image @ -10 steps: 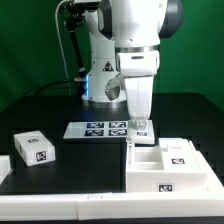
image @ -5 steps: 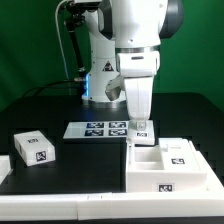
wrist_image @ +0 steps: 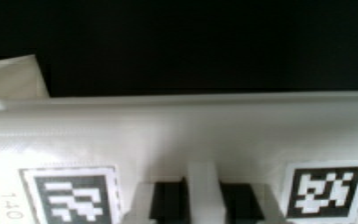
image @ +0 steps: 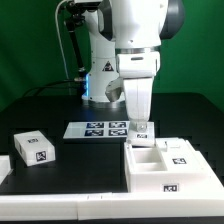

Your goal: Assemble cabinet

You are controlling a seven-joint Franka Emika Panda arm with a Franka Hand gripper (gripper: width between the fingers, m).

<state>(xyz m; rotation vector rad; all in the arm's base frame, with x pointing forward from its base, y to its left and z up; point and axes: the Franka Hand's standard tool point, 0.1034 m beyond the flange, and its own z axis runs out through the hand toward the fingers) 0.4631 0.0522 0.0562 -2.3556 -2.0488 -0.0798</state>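
Observation:
The cabinet (image: 165, 170) is a white open box with marker tags, standing at the exterior view's right near the front. Nothing sits inside it. My gripper (image: 141, 130) points straight down at the box's rear corner on the exterior view's left. In the wrist view my gripper (wrist_image: 204, 200) is shut on the thin raised grip of a separate white tagged piece, with the black fingers (wrist_image: 167, 200) on either side of it. Two marker tags flank them.
The marker board (image: 98, 129) lies flat just behind the cabinet. A white tagged block (image: 33, 148) rests at the exterior view's left, with a small white piece (image: 4, 165) beside it. A white ledge (image: 60, 206) runs along the front. The arm's base (image: 98, 85) stands behind.
The cabinet box has shifted very slightly under the grip. The gripper stays shut at the same corner.

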